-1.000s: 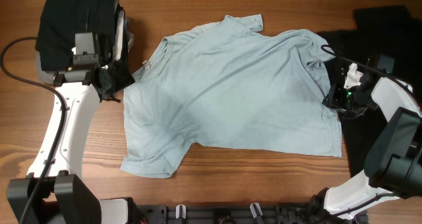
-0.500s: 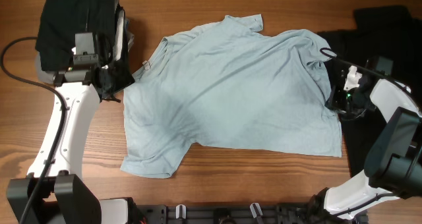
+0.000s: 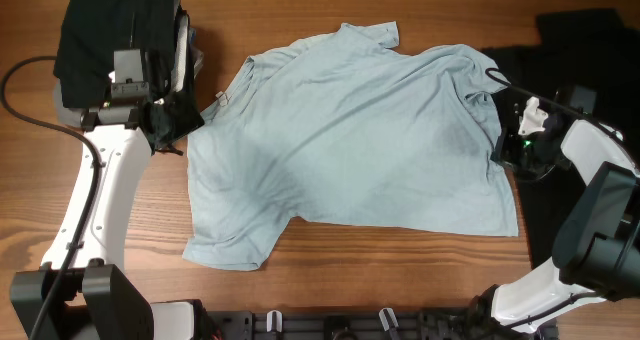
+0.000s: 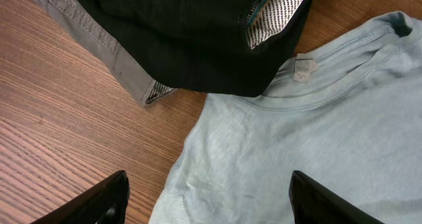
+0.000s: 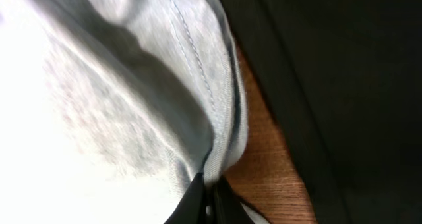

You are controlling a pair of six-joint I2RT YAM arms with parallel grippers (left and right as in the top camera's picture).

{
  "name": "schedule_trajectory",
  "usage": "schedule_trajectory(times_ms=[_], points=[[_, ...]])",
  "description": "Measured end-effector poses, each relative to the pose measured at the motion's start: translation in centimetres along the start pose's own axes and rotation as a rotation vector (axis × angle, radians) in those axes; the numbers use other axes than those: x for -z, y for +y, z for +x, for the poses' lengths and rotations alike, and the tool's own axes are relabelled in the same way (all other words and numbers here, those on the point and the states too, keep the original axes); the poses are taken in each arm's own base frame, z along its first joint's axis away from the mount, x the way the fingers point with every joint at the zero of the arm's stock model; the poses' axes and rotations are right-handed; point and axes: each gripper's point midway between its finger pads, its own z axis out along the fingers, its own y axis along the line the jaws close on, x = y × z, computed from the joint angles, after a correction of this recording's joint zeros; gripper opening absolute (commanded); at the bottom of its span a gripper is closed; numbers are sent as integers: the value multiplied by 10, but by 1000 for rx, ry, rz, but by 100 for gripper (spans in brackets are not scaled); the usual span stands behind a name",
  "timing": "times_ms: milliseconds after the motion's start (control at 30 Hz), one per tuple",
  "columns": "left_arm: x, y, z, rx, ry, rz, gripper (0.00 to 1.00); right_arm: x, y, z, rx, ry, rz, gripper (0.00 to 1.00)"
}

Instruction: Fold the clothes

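The pale blue-green T-shirt (image 3: 350, 130) lies flat mid-table, long axis left-right, collar toward the left gripper (image 4: 208, 204), whose jaws hang wide above it. The right gripper (image 5: 210, 201) is pinched on the hem edge. Bare table (image 3: 400, 265) shows along the near side.

White shells with black joints form the left arm (image 3: 100, 195) and right arm (image 3: 600, 160), with a looping black cable (image 3: 12, 90) on the left, a green light (image 3: 524, 139) at the right wrist, and black fingers (image 4: 99, 201) on the left gripper (image 4: 208, 184).
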Motion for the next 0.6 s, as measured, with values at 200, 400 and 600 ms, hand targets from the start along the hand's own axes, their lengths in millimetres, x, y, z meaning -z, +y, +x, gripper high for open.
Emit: schedule_trajectory(times_ms=[200, 400, 600], points=[[0, 0, 0, -9, 1, 0, 83, 23, 2, -22, -86, -24, 22, 4], [0, 2, 10, -47, 45, -5, 85, 31, -7, -14, -153, 22, 89, 4], [-27, 9, 33, -65, 150, -43, 82, 32, -11, -7, -159, 47, 113, 4]])
